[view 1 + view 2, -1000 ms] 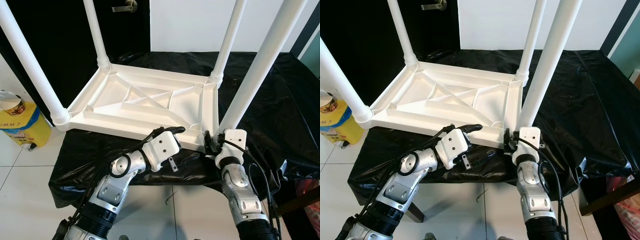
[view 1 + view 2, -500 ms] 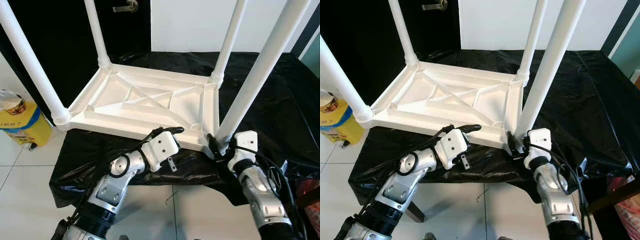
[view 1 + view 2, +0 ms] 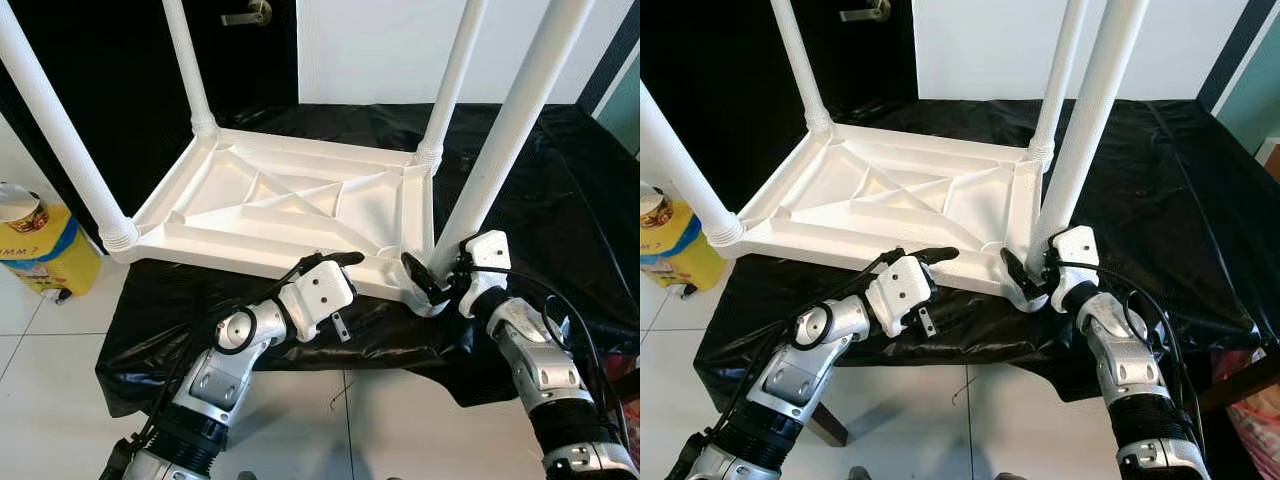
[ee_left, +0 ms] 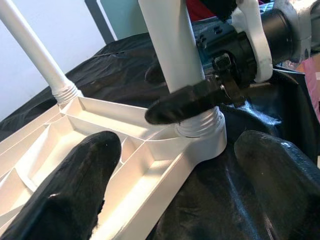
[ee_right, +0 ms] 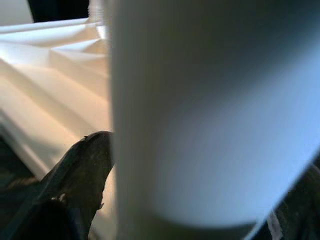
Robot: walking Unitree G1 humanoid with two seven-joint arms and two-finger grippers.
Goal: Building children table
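Observation:
The white plastic children's table (image 3: 290, 200) lies upside down on a black-covered surface, all its legs pointing up. My left gripper (image 3: 340, 292) is open at the table's near rim, with one finger (image 4: 75, 185) over the ribbed underside and the other (image 4: 280, 180) on the black cloth. My right gripper (image 3: 436, 280) is shut on the near right leg (image 3: 500, 150) just above its threaded base. One black finger (image 3: 418, 283) wraps the leg's left side and the other finger is hidden behind the leg. In the right wrist view the leg (image 5: 210, 110) sits blurred beside a finger (image 5: 75, 185).
The black cloth (image 3: 540, 200) hangs over the support's front edge above white floor tiles (image 3: 40, 340). A yellow container (image 3: 35, 240) stands on the floor at the left. A dark door with a handle (image 3: 250, 15) is behind.
My right forearm has swung out to the right and its gripper now hooks the near right leg's base from the side. The left arm has stayed put.

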